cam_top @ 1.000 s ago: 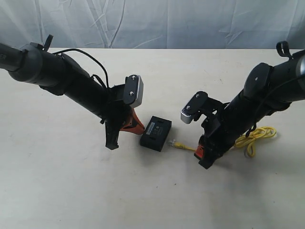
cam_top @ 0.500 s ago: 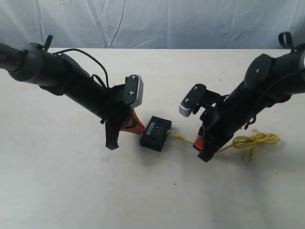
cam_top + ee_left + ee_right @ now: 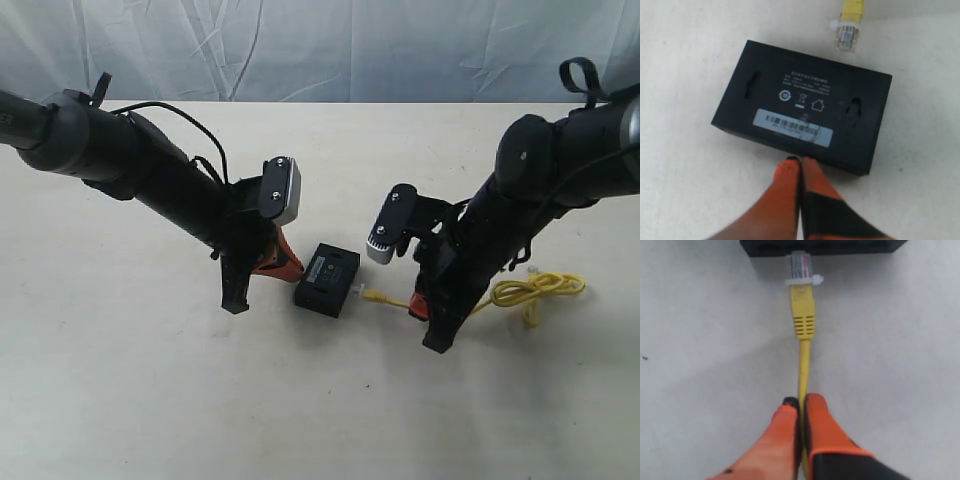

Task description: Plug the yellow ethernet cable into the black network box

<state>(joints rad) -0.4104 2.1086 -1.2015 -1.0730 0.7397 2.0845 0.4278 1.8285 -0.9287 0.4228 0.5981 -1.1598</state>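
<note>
Now my right gripper (image 3: 800,405) has clamped onto the yellow ethernet cable (image 3: 803,320) and slid its plug up against the black network box (image 3: 800,115), at the box's four o'clock. My left gripper (image 3: 800,165), fingers together, braces the box at nine o'clock. The plug looks not yet seated.

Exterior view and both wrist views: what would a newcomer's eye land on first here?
The bright yellow cable stands out most: the right claw is shut on its cord, and its clear plug sits right at the edge of the black box at mid-table. On the box's opposite side, the left claw is shut, its orange tips at the box's edge. The cable's spare length lies in loose loops on the right of the exterior view.
</note>
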